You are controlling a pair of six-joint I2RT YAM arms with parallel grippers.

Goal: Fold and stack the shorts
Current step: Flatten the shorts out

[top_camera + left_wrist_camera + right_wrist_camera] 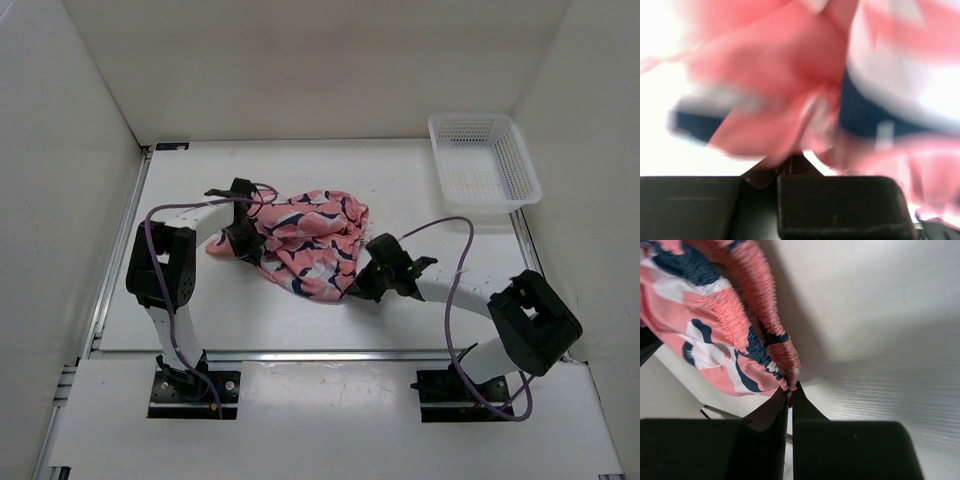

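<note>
The coral-pink shorts [305, 240] with navy-and-white shapes lie crumpled in the middle of the table. My left gripper [246, 243] is at their left edge, shut on a fold of the fabric; in the left wrist view the cloth [790, 90] fills the frame, blurred, above the closed fingertips [790, 162]. My right gripper [352, 288] is at their lower right edge, shut on the gathered elastic waistband [765, 347], pinched at the fingertips [790, 390].
A white mesh basket [484, 160] stands at the back right of the table. White walls enclose the table on the left, back and right. Purple cables loop off both arms.
</note>
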